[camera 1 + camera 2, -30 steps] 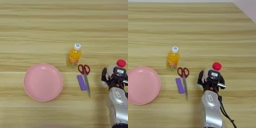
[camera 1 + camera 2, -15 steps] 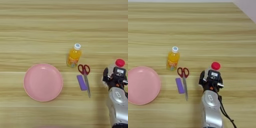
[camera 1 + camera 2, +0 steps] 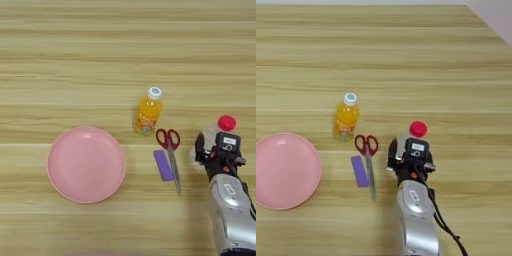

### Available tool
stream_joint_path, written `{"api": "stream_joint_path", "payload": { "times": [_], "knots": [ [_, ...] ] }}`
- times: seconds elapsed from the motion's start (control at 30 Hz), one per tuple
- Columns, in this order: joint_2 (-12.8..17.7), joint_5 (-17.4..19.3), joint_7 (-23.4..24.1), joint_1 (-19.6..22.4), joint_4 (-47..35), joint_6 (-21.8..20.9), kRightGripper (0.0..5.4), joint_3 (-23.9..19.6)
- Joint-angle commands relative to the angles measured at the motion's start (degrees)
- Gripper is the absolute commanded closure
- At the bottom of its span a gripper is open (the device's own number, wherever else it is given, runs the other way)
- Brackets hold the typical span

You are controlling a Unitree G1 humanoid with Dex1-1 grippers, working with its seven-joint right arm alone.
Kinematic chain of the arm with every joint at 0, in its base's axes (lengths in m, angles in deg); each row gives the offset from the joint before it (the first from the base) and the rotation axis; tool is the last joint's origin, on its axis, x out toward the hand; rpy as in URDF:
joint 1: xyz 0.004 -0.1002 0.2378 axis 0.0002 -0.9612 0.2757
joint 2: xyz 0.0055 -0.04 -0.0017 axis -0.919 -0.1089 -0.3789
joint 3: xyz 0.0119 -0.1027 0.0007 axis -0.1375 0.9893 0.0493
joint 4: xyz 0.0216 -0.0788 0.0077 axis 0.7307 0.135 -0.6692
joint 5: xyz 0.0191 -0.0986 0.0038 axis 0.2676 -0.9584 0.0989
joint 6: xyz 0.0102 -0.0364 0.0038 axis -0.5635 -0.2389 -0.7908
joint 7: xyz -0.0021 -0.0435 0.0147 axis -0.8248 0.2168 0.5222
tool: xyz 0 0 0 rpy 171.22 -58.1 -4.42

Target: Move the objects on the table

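My right gripper (image 3: 404, 151) is shut on the clear plastic bottle (image 3: 405, 138), whose red cap (image 3: 417, 129) shows just above the black fingers (image 3: 392, 153). In the left eye view the bottle (image 3: 210, 134) stands right of the red-handled scissors (image 3: 170, 150). A small purple block (image 3: 163, 165) lies against the scissors' left side. The small orange juice bottle (image 3: 148, 112) with its white cap stands upright above them. Further left lies the round pink plate (image 3: 86, 164), with nothing on it.
The light wooden table (image 3: 100, 60) fills both views. Its back edge and far right corner (image 3: 476, 5) show in the right eye view. My silver forearm (image 3: 416, 220) comes up from the bottom edge.
My gripper has slid a little to the left, carrying the red-capped bottle toward the scissors. The other things have not moved.
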Motion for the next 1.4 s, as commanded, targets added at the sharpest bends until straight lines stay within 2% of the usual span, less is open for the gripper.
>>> {"api": "stream_joint_path", "payload": {
  "times": [0.03, 0.3, 0.73, 1.4],
  "knots": [
    [1.08, -1.47, -0.2, 2.08, -5.22, -5.19, 2.18, 0.92],
    [0.7, -4.08, -1.34, 0.42, -7.82, -10.0, 2.18, 4.4],
    [-0.03, -3.6, -5.15, -1.5, -11.38, -13.0, 2.18, 8.16],
    [-1.9, 0.09, -13.17, -5.33, -21.14, -9.34, 2.18, 15.62]
  ]
}}
